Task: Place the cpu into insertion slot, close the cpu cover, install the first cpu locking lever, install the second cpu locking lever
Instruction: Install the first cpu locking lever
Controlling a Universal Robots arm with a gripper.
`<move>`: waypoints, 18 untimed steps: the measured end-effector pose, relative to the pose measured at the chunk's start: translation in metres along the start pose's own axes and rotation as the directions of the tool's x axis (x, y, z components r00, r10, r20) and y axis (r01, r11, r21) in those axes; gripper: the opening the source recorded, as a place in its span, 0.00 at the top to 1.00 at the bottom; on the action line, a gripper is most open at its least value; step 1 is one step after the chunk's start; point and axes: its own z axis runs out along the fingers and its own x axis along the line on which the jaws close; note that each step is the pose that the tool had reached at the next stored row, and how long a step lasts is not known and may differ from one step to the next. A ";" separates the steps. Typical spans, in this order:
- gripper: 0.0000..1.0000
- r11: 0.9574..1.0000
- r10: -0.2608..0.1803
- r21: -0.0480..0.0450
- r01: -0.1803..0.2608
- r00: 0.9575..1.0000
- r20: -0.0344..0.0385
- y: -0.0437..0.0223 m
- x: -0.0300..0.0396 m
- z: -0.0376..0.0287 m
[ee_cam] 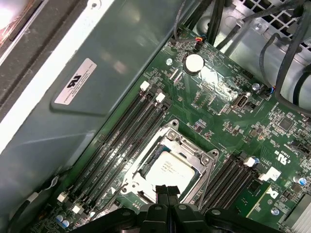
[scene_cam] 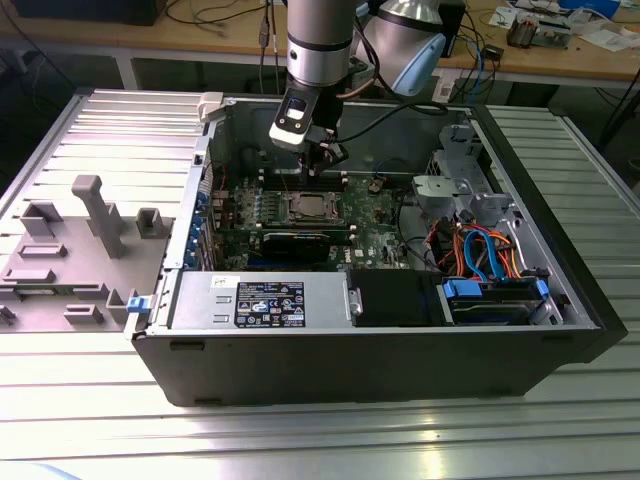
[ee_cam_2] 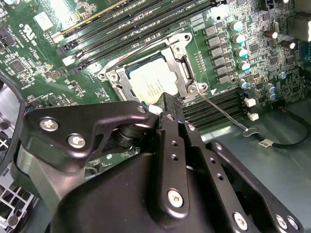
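The cpu lies in the socket on the green motherboard, its silvery top showing through the window of the cpu cover, which lies flat over it. In the first wrist view the cpu and the cover sit just beyond my fingertips. My gripper is shut, holding nothing, with its tips over the socket's edge. A thin wire locking lever sticks out from the socket corner across the memory slots. In the exterior view my gripper hangs just behind the cpu.
The open computer case walls in the board. A power supply lies at the front. Blue and orange cables and a drive cage fill the exterior view's right. A grey fixture tray lies outside on the left. Memory slots flank the socket.
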 end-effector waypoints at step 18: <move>0.89 1.000 -0.001 0.000 0.001 1.000 0.000 0.0001 0.0001 -0.0094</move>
